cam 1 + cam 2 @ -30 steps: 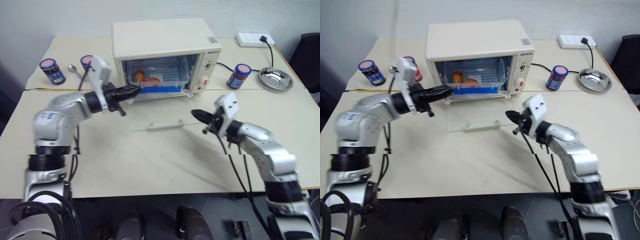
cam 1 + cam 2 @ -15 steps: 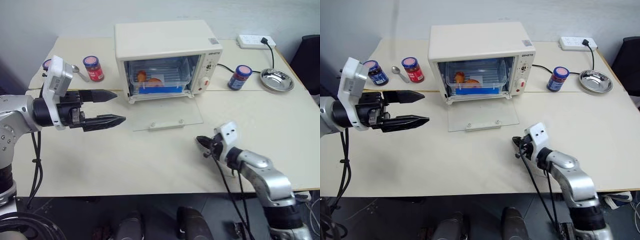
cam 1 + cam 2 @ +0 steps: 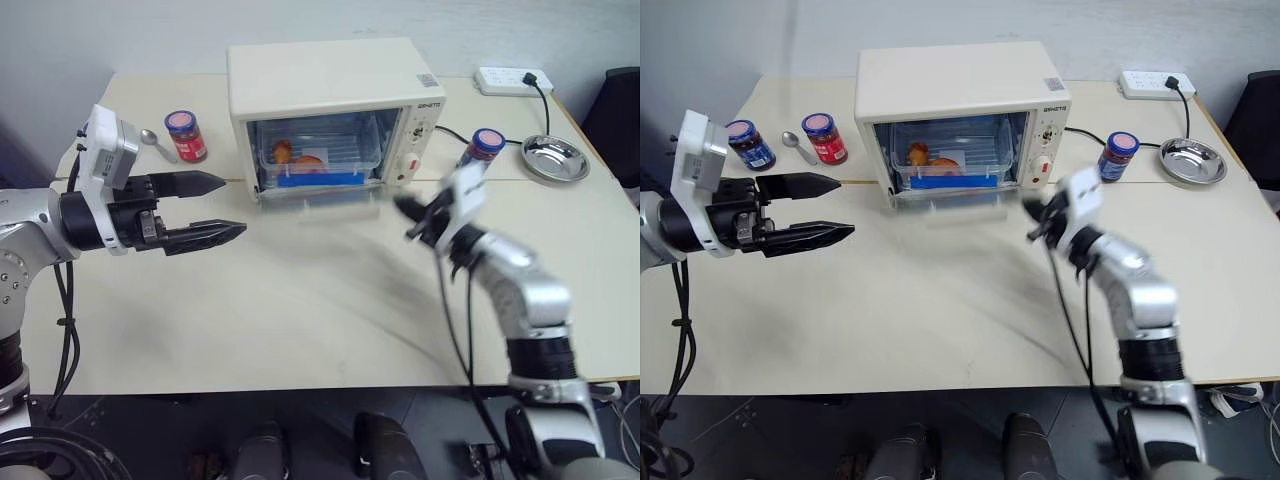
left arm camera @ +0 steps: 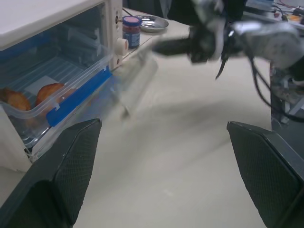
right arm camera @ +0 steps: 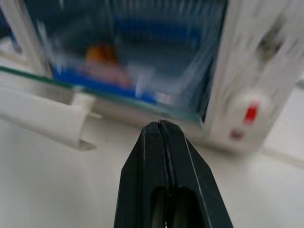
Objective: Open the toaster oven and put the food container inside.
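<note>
So the food container (image 3: pixel 318 160) is already sat inside the toaster oven (image 3: pixel 335 115); left tool (image 3: pixel 212 208) spread wide, right tool (image 5: pixel 164 137) pinched together on nothing, door not yet shut.

No legible txt; toaster oven (image 3: pixel 960 110) label unreadable.

The right end effector (image 5: pixel 165 137), its fingers pressed together, points at the toaster oven (image 5: pixel 247 71); the food container (image 5: pixel 118 71) sits inside, behind the white door handle (image 5: pixel 42 118).
</note>
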